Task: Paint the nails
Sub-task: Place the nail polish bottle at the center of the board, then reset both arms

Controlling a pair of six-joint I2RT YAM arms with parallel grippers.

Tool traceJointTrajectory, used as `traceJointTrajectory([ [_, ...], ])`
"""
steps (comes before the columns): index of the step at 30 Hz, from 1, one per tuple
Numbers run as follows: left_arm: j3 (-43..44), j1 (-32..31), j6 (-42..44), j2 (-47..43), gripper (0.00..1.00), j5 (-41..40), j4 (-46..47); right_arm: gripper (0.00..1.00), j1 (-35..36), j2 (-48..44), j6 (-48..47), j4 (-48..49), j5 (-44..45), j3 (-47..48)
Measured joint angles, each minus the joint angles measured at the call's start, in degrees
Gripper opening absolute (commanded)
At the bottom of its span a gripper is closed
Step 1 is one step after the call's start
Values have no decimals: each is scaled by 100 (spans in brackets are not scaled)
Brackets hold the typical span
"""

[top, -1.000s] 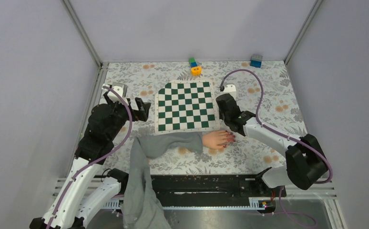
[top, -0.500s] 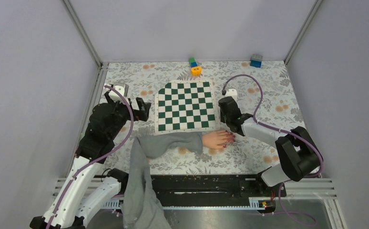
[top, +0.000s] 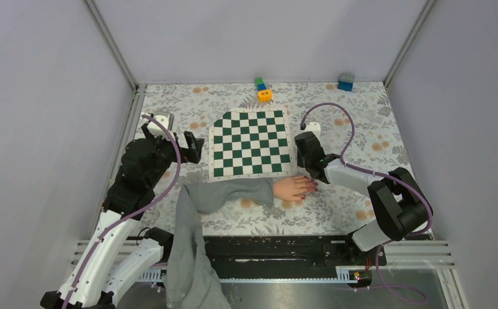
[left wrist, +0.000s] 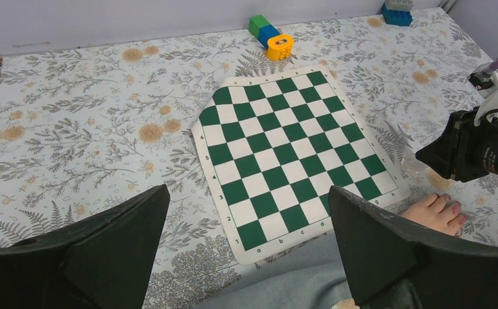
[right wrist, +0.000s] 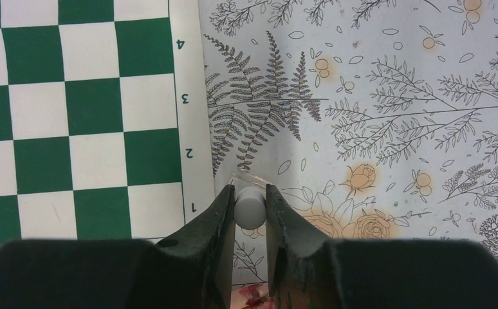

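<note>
Beside the chessboard (top: 251,143), my right gripper (right wrist: 249,195) clamps one grey cylinder (right wrist: 249,210), shown only by its wrist view. My left gripper (left wrist: 248,192) gapes wide. One hand (top: 290,188), nails (left wrist: 456,206) red.

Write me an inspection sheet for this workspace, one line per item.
Surface: floral cloth, lying flat.
Job's things: hand in grey sleeve lies palm down; nails dark red.
Clutter: chessboard mat, orange ring, green and blue blocks, blue block by the back wall.
Grippers: left gripper open, empty; right gripper shut on small grey cylinder near the nails.
Cables: purple cables on both arms.
Surroundings: plain grey walls.
</note>
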Motion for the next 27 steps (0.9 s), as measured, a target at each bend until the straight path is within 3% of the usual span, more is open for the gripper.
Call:
traceJointTrajectory([
  [8,0,0,0,0,99,46,-2,56,-11,0,87,4,-13,0],
  [10,0,0,0,0,99,55,-2,71,-13,0,90,4,-15,0],
  [14,0,0,0,0,99,66,-2,92,-15,0,122,7,-17,0],
  [19,0,0,0,0,99,66,-2,99,-17,-2,136,26,-20,-20],
  [27,0,42,-94,90,99,310,0,100,-20,-518,221,-133,-79,-144],
])
